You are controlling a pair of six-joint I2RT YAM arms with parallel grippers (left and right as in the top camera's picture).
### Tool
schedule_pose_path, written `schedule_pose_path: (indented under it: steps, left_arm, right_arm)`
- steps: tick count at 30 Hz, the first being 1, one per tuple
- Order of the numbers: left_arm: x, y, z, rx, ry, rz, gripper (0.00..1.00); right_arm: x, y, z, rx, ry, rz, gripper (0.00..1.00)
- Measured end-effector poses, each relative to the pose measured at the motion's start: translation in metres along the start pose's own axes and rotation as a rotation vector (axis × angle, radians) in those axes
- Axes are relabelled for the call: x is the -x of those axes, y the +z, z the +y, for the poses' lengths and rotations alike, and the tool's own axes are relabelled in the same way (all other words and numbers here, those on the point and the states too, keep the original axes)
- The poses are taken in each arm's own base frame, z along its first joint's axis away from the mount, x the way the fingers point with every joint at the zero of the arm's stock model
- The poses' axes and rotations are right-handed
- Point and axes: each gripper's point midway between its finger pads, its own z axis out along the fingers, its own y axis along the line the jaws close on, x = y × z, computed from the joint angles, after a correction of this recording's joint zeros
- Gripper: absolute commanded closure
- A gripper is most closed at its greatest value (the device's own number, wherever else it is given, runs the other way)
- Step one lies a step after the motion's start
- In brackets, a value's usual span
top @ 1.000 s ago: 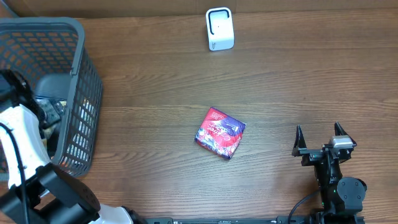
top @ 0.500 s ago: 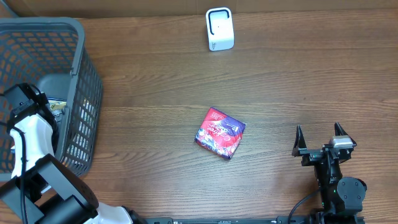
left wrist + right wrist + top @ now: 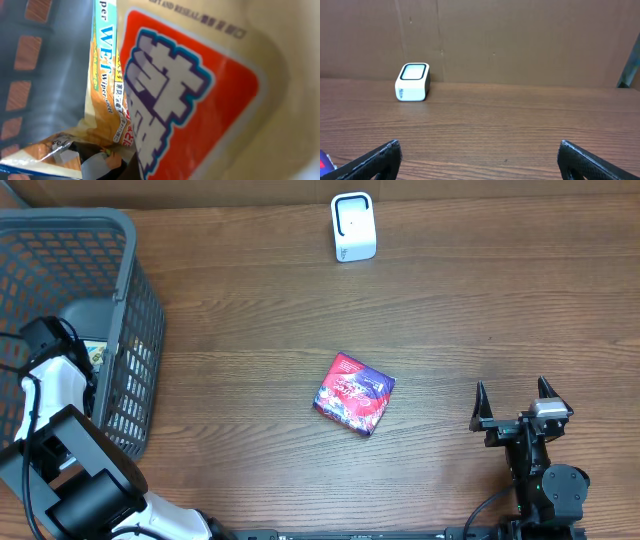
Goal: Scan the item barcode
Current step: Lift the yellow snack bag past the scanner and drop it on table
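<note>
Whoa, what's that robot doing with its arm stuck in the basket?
The left pincer is down in the grey basket, shut, right up against an orange packet; whether it actually grips it is unclear. A red packet lies on the table, the white scanner stands at the far edge, and the right pincer sits open, holding nothing.

Even, bright light, soft shadows; the left wrist view is blurred.

Basket [image 3: 70, 218]: grey grid.
Packet [image 3: 355, 392]: printed red, purple.
Scanner [image 3: 352, 227]: white.
Tabletop [image 3: 470, 310]: brown woodgrain.
Pouch [image 3: 200, 100]: cream, orange-red panel.
</note>
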Motion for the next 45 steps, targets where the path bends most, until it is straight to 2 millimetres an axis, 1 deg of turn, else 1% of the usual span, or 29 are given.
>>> schedule_pose_path:
  steps: [2,4,6,8,9,10,11,12,13,14,15,18,19,21,22,23,24,25,28,31,32,34,36,37,38,39,41,44,45]
  left_arm:
    - [-0.001,-0.008,0.002,-0.005,-0.051,0.028,0.96]
    - [0.006,-0.021,0.006,-0.012,-0.116,0.030,0.96]
    - [0.027,-0.047,0.012,-0.042,-0.191,-0.029,0.96]
    - [0.041,-0.073,0.014,-0.088,-0.232,-0.082,0.96]
    - [0.052,-0.092,0.014,-0.123,-0.253,-0.130,0.96]
    - [0.066,-0.118,0.017,-0.163,-0.275,-0.201,0.96]
    - [0.073,-0.133,0.017,-0.189,-0.286,-0.245,0.96]
    - [0.084,-0.161,0.018,-0.235,-0.299,-0.322,0.96]
    - [0.096,-0.205,0.020,-0.305,-0.303,-0.438,0.96]
    - [0.098,-0.223,0.020,-0.333,-0.301,-0.484,0.96]
    - [0.100,-0.255,0.016,-0.405,-0.290,-0.558,0.96]
    - [0.089,-0.326,0.003,-0.574,-0.239,-0.712,0.96]
    - [0.082,-0.347,-0.003,-0.627,-0.215,-0.750,0.96]
    - [0.058,-0.393,-0.025,-0.770,-0.140,-0.815,0.96]
    - [0.051,-0.401,-0.033,-0.810,-0.123,-0.813,0.96]
    - [0.036,-0.413,-0.050,-0.885,-0.084,-0.790,0.96]
    - [0.028,-0.418,-0.059,-0.923,-0.062,-0.773,0.96]
    - [0.015,-0.425,-0.075,-0.979,-0.020,-0.740,0.96]
    - [-0.015,-0.438,-0.117,-1.106,0.094,-0.638,0.96]
    - [-0.040,-0.442,-0.155,-1.177,0.210,-0.541,0.96]
    - [-0.048,-0.439,-0.168,-1.184,0.247,-0.503,0.96]
    - [-0.066,-0.423,-0.192,-1.168,0.302,-0.403,0.96]
    - [-0.085,-0.392,-0.218,-1.104,0.341,-0.272,0.96]
    - [-0.096,-0.368,-0.234,-1.046,0.362,-0.189,0.96]
    - [-0.102,-0.354,-0.241,-1.009,0.368,-0.146,0.96]
    - [-0.111,-0.330,-0.252,-0.944,0.378,-0.086,0.96]
    - [-0.122,-0.294,-0.264,-0.826,0.382,-0.015,0.96]
    - [-0.126,-0.254,-0.270,-0.672,0.366,0.031,0.94]
    - [-0.123,-0.248,-0.271,-0.651,0.358,0.028,0.82]
  right_arm:
    - [0.000,0.000,0.000,0.000,0.000,0.000,0.00]
    - [0.000,0.000,0.000,0.000,0.000,0.000,0.00]
    - [0.000,0.000,0.000,0.000,0.000,0.000,0.00]
    - [0.000,0.000,0.000,0.000,0.000,-0.001,0.00]
    - [0.000,0.000,0.000,0.000,0.000,0.000,0.00]
    - [0.000,0.000,0.000,-0.001,0.000,0.000,0.00]
    - [0.000,0.000,0.000,0.000,0.000,0.000,0.00]
    - [0.000,0.000,0.000,0.000,0.000,0.000,0.00]
    - [0.000,0.000,0.000,0.000,0.000,0.000,0.00]
    - [0.000,0.000,0.000,0.000,0.000,0.000,0.00]
    - [0.000,0.000,0.000,-0.001,0.000,0.000,0.00]
    - [0.000,0.000,0.000,0.000,0.000,0.000,0.00]
    - [0.000,0.000,0.000,0.000,0.000,0.000,0.00]
    - [0.000,0.000,0.000,0.000,0.000,0.000,0.00]
    - [0.000,0.000,0.000,0.000,0.000,0.000,0.00]
    - [0.000,0.000,0.000,0.000,0.000,0.000,0.00]
    - [0.000,0.000,0.000,0.000,0.000,0.000,0.00]
    - [0.000,0.000,0.000,0.000,0.000,0.001,0.00]
    - [0.000,0.000,0.000,0.000,0.000,0.000,0.00]
    - [0.000,0.000,0.000,0.000,0.000,0.000,0.00]
    - [0.000,0.000,0.000,0.000,0.000,0.000,0.00]
    - [0.000,0.000,0.000,0.000,0.000,0.000,0.00]
    - [0.000,0.000,0.000,0.000,0.000,0.000,0.00]
    - [0.000,0.000,0.000,0.000,0.000,-0.001,0.00]
    - [0.000,0.000,0.000,0.000,0.000,0.000,0.00]
    - [0.000,0.000,0.000,0.000,0.000,0.000,0.00]
    - [0.000,0.000,0.000,0.000,0.000,0.000,0.00]
    - [0.000,0.000,0.000,0.000,0.000,0.000,0.00]
    - [0.000,0.000,0.000,0.000,0.000,0.000,0.00]
